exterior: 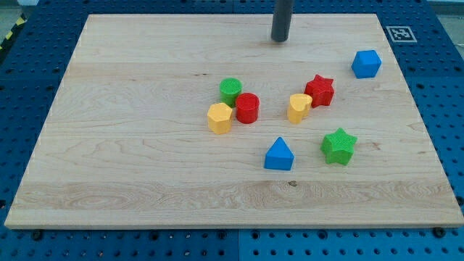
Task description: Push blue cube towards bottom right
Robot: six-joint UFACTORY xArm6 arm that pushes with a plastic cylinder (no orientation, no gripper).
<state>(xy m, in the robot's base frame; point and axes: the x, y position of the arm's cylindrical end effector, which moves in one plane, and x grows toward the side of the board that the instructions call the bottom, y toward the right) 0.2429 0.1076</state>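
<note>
Near the pale wooden board's (130, 174) top edge, my tip (280, 40) stands bare, fingerless, gripping nothing, well apart at ten o'clock from the blue plastic cube (366, 64).

Pale wood-grain board (130, 152); blue cube (366, 64) and wedge (279, 155); red star (319, 90), cylinder (247, 108); green star (338, 146); dark tip (280, 39).

Cube (366, 63) sits upper right of frame, apart from rest. Tip (280, 39) top centre, well left of it. Cylinder pair (239, 101) w/ hexagonal block (220, 118) mid-frame; green star, triangular block (279, 154) to lower right on worktop (130, 87).
</note>
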